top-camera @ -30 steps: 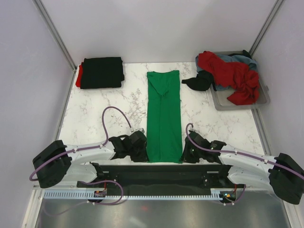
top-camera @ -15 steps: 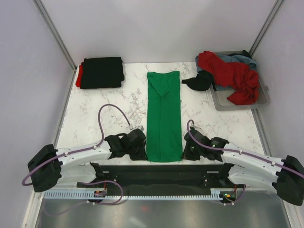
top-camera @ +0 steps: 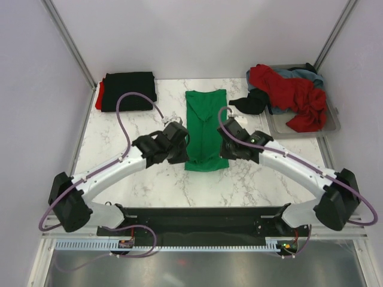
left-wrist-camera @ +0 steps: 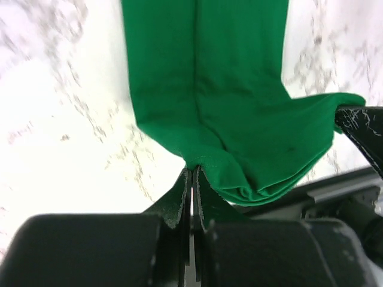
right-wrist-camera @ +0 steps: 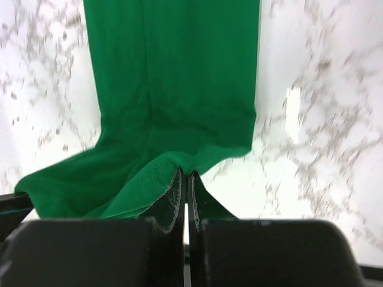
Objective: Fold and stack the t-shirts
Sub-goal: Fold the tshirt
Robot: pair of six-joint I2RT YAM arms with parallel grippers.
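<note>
**Top view:** the bright green t-shirt (top-camera: 206,113), folded to a narrow strip on the marble table (top-camera: 119,161), is in its lengthwise halving. The left fingers (top-camera: 183,141) and right fingers (top-camera: 225,144) each hold a near-hem corner up over its middle, and a folded black shirt (top-camera: 128,91) lies at far left. **Left wrist, then right wrist view:** each pair is clamped tight on the green hem, with cloth sagging between them. **Next move, as judged:** carry both corners level to the collar end, lay them square, then let go.

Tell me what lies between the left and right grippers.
Only the green t-shirt: the left gripper and right gripper each pinch a hem corner, the cloth spanning between them, clearest in the top external view.
</note>
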